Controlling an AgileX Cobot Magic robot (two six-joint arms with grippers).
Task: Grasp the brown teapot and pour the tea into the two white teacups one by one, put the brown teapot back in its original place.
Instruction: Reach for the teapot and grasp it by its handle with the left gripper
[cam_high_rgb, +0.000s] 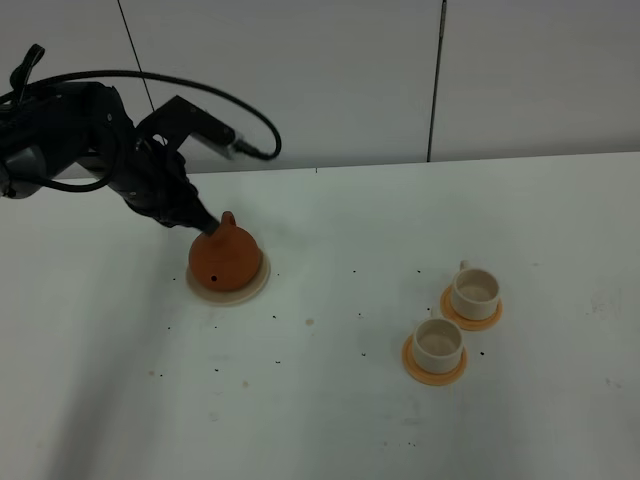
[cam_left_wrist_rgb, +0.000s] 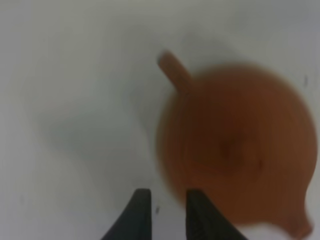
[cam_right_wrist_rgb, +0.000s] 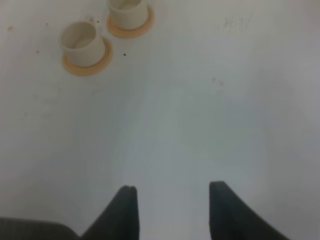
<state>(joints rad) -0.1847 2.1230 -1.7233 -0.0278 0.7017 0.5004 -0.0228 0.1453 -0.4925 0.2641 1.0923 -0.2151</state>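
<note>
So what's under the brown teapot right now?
A round cream saucer on the white table; only its rim shows around the brown teapot. The saucer's middle is covered.

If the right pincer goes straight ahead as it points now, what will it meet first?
Probably just the bare table; the two white teacups lie off the line of the right pincer.

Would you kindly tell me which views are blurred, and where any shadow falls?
Exterior high: fairly sharp, evenly lit, with a faint grey shadow on the table left of the teapot. Left wrist: heavily blurred, the teapot a soft-edged brown blob, the left fingers soft too. Right wrist: the cups slightly soft, the right fingers out of focus, no glare.
</note>
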